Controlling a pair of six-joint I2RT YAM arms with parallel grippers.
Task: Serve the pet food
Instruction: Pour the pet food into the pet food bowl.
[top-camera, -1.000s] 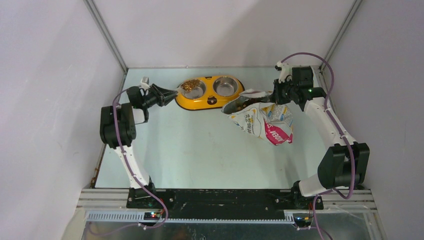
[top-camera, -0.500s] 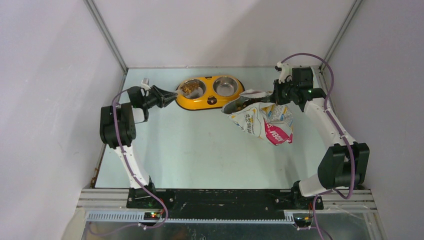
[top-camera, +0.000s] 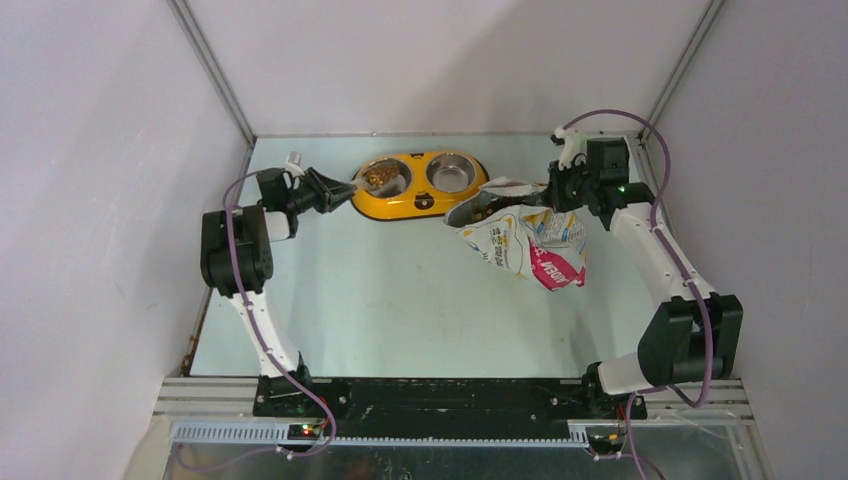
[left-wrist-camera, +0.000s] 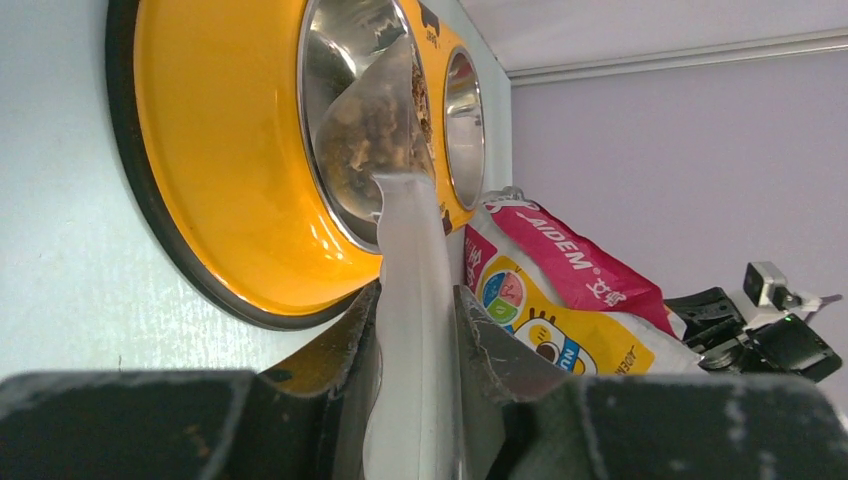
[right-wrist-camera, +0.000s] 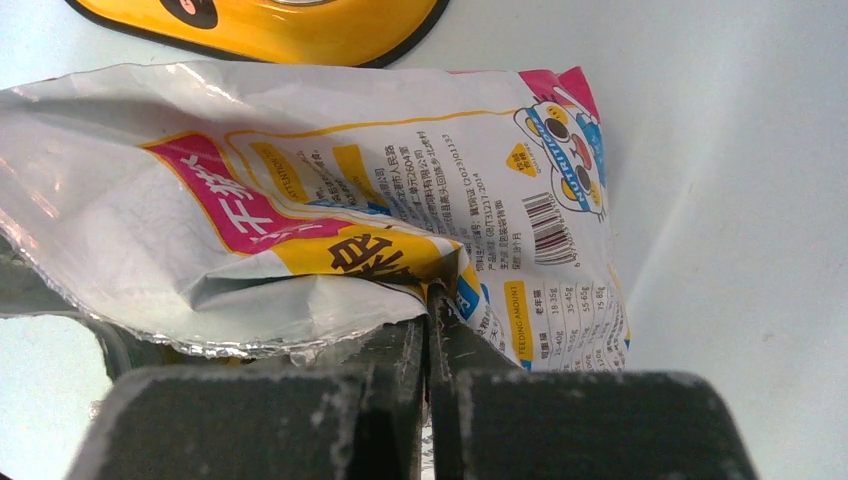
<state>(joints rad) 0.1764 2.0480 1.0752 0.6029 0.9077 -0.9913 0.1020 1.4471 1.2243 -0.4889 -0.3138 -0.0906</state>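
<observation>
Brown pet food (top-camera: 379, 176) lies in the left cup of the yellow bowl (top-camera: 400, 207), beneath the clear scoop (left-wrist-camera: 408, 250) whose handle my left gripper (left-wrist-camera: 415, 330) clamps. My right gripper (right-wrist-camera: 428, 325) is pinched tight on the rim of the foil bag (right-wrist-camera: 330, 190).

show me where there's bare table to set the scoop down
Bare table: the wide near stretch between the yellow double bowl, the pet food bag and the arm bases. Crowded: the far edge, where bowl and bag sit close together.

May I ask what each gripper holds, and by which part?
The left gripper holds the scoop by its handle, the right gripper the bag by its open edge.
</observation>
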